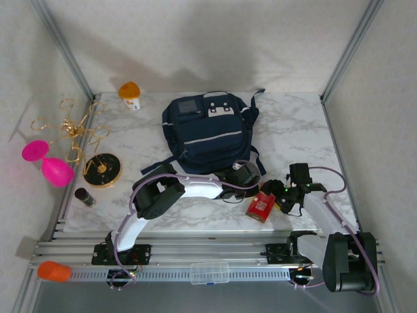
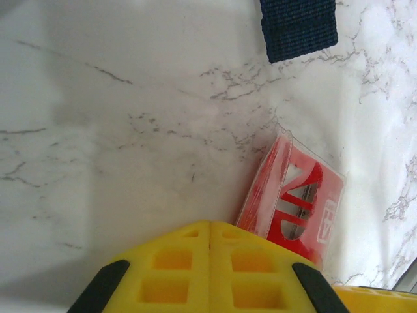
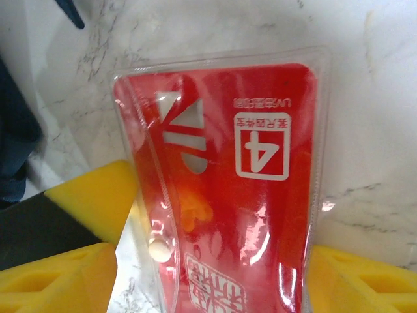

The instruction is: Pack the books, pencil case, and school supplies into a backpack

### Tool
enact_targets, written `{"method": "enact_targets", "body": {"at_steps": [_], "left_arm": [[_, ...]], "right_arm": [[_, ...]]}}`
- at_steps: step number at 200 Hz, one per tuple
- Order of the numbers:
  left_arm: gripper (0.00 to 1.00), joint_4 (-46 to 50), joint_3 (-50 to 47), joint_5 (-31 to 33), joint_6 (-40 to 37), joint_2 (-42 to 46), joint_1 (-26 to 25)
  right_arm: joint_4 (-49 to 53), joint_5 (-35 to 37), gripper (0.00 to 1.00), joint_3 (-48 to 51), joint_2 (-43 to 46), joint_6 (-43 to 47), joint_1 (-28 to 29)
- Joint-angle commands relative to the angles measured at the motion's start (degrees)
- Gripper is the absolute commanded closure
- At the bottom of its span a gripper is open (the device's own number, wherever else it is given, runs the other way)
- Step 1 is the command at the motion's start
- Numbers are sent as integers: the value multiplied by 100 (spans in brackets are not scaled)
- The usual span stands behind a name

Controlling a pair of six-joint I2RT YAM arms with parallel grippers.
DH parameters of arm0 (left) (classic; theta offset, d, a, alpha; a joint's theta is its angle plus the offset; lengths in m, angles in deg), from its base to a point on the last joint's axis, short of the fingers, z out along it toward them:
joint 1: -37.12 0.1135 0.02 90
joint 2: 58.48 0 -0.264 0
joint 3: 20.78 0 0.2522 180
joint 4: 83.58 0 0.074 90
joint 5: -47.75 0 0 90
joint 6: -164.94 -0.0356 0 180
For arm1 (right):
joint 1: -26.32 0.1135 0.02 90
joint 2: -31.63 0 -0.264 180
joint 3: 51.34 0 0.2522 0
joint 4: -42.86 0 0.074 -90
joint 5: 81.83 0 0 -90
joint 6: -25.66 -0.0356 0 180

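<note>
The backpack (image 1: 205,134) lies flat at the table's middle back, navy with white patches and a pale stripe; one of its straps (image 2: 298,26) reaches toward the front. The school supplies, a flat red box (image 1: 260,207) in a clear sleeve, lie in front of it to the right (image 2: 296,202) (image 3: 241,176). My right gripper (image 1: 277,199) (image 3: 212,287) is open and straddles the box, with a yellow finger close to each long edge. My left gripper (image 1: 251,184) (image 2: 210,225) is shut and empty, its tips right beside the box's near corner. The books and the pencil case are out of view.
Along the left stand an orange capped object (image 1: 129,93), a gold wire stand (image 1: 68,127), two pink pieces (image 1: 49,160), a black-and-gold disc (image 1: 102,169) and a small dark cylinder (image 1: 85,197). Another orange piece (image 1: 53,271) lies on the front rail. Frame posts stand at the back corners.
</note>
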Motion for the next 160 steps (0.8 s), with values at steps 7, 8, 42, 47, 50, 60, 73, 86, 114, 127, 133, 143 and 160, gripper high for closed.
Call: {"method": "enact_targets", "body": {"at_steps": [7,8,42,47,50,60,73,86,114,127,133,143,160], "left_arm": [[100,329,-425,271,-61,-9,215],[100,327,-435,266,-63,-6,221],[100,281,-682,309,-38,131,331],[100,268,-726,322,-39,145,347],[100,268,-741,321,-40,162,361],[100,265,-810,326,-40,202,397],[100,238,-885,313,-38,232,432],[100,213,-934,310,-26,263,446],[100,181,-986,324,-2,326,459],[100,126,-1015,299,13,346,461],[100,108,-1024,280,13,354,464],[100,115,-1025,279,30,371,461],[100,109,-1037,296,31,422,464]], "right_arm": [[-188,-777,27,-213,168,52,-5],[-195,-799,27,-212,171,51,-14],[-220,-956,33,-264,330,8,-40],[-186,-929,33,-291,353,25,-37],[-176,-921,34,-304,365,29,-40],[-192,-979,35,-317,439,24,-38],[-303,-1124,36,-277,521,-29,-40],[-488,-1340,38,-216,571,-104,-39],[-761,-1594,42,-96,571,-144,-40],[-737,-1613,46,-34,481,-82,-35],[-722,-1577,49,-30,448,-39,-37],[-706,-1486,53,11,428,-5,-40],[-668,-1397,59,52,360,63,-38]]}}
